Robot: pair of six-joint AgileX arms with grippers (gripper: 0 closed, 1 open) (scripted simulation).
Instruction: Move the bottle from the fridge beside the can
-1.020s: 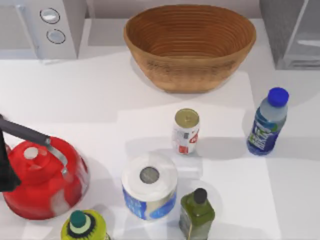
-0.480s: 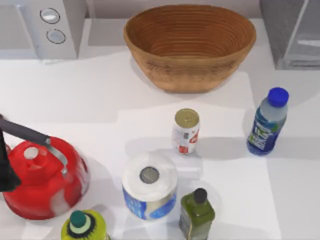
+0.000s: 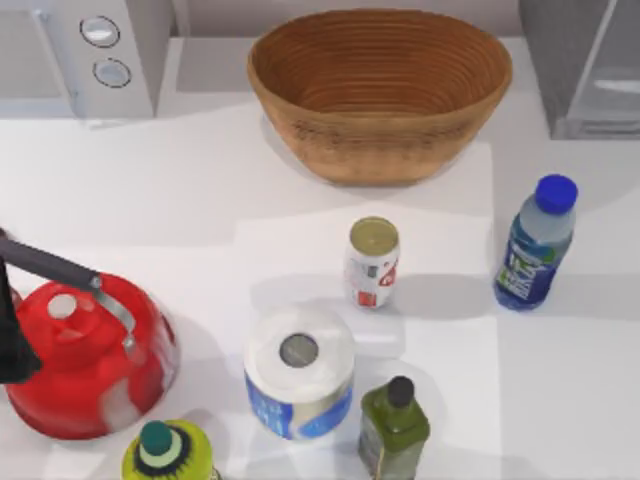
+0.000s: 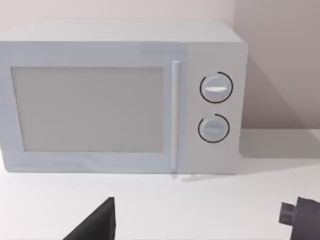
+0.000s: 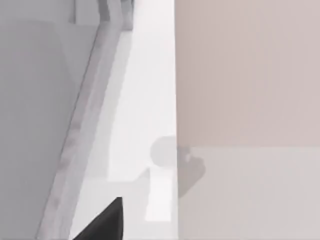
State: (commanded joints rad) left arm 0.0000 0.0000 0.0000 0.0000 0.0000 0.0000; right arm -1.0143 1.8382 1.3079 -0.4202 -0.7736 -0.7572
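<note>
Nothing on the table has shifted over the last second: another bottle (image 3: 535, 246) stands upright exactly where it stood, on the open tabletop, well to the 3 o'clock side of the can (image 3: 372, 262). The one change is a shadow that has slid off the right side of the table, which I take to mean the right arm is moving by the fridge, about to open its door. So the bottle to fetch is still shut in the fridge, and there is a clear gap between the other one and the can.

The left arm (image 3: 12, 330) sits parked at the table's 9 o'clock edge, by the red kettle (image 3: 85, 355); whether either claw is wide or narrow I cannot tell.

For room: bare table lies between can and the other bottle, the basket (image 3: 380, 90) stands off at 12 o'clock, the paper roll (image 3: 298, 372) and the dark green bottle (image 3: 393, 425) crowd 6 o'clock
</note>
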